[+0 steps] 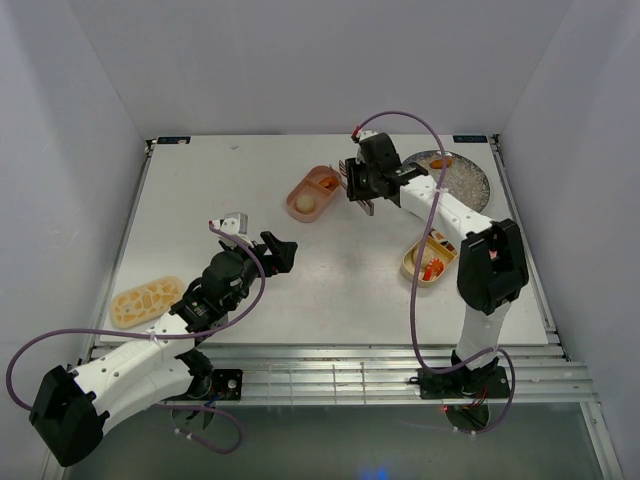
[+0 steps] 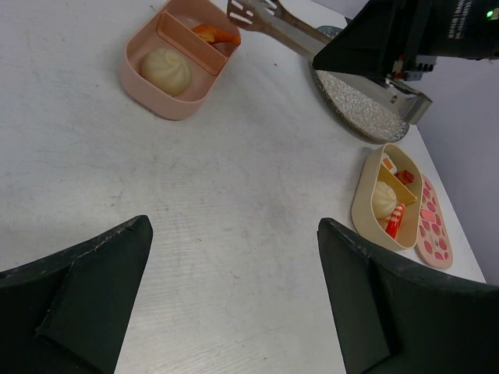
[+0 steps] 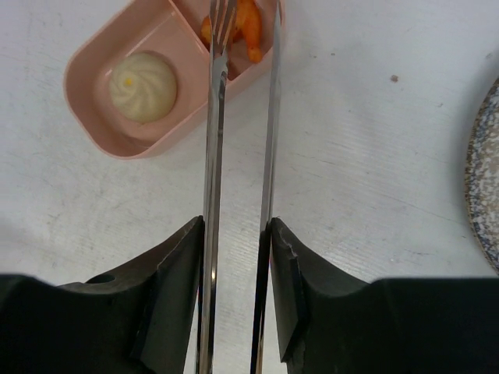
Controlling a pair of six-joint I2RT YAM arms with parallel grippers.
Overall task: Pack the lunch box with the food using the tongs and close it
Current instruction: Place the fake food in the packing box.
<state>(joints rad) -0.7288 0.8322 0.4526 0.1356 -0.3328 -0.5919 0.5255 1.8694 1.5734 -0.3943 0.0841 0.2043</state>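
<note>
My right end effector [image 3: 238, 226] pinches the tongs [image 3: 214, 140], one arm against each finger, with the blades slightly apart. Their tips reach over the pink tray [image 3: 93, 70], which lies toward the middle of the far edge of the surface [image 2: 93, 156]. They sit above the orange piece [image 3: 249, 35] in its smaller compartment; I cannot tell whether they touch it. A bun [image 3: 142, 75] sits in the larger compartment. My left end effector [image 2: 234, 226] hangs spread wide, holding nothing, over the near left part. The tan tray [image 2: 366, 206], with food inside, lies by the right edge. The plate [image 2: 359, 105] is in the far right corner.
</note>
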